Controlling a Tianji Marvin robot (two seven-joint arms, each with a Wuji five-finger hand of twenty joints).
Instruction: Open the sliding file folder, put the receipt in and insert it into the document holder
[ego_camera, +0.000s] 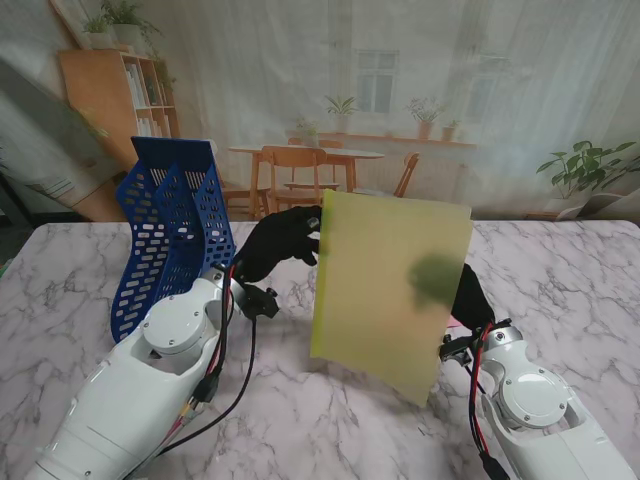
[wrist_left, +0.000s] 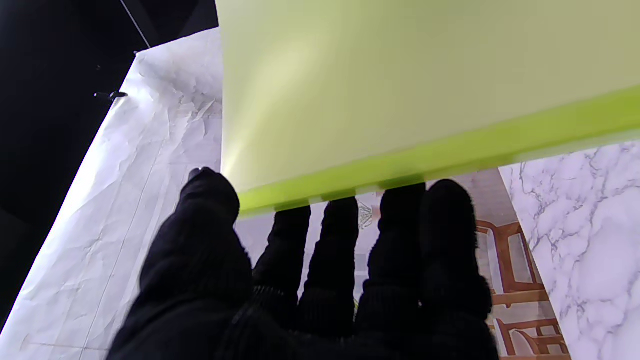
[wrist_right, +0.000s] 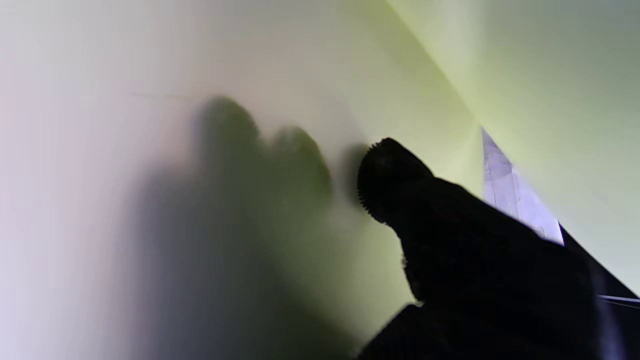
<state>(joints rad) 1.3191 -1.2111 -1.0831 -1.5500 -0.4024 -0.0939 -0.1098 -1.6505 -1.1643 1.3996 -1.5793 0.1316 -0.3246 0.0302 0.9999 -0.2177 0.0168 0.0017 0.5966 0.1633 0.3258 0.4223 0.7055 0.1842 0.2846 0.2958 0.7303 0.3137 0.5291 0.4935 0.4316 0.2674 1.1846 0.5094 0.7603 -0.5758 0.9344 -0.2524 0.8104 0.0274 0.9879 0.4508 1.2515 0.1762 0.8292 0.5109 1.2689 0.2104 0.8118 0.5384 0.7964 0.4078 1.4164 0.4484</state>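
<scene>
A translucent yellow-green file folder stands upright above the middle of the table, held between both black-gloved hands. My left hand grips its upper left edge. In the left wrist view the fingers press against the folder's bright green spine bar and the thumb sits at its end. My right hand holds the folder's right side, and its fingers show as a dark shadow through the sheet with the thumb behind the near sheet too. The blue mesh document holder stands at the far left. I cannot make out the receipt.
The marble table spreads out on both sides. A printed backdrop of a room hangs behind it. A black cable loops from my left forearm over the table in front of the folder.
</scene>
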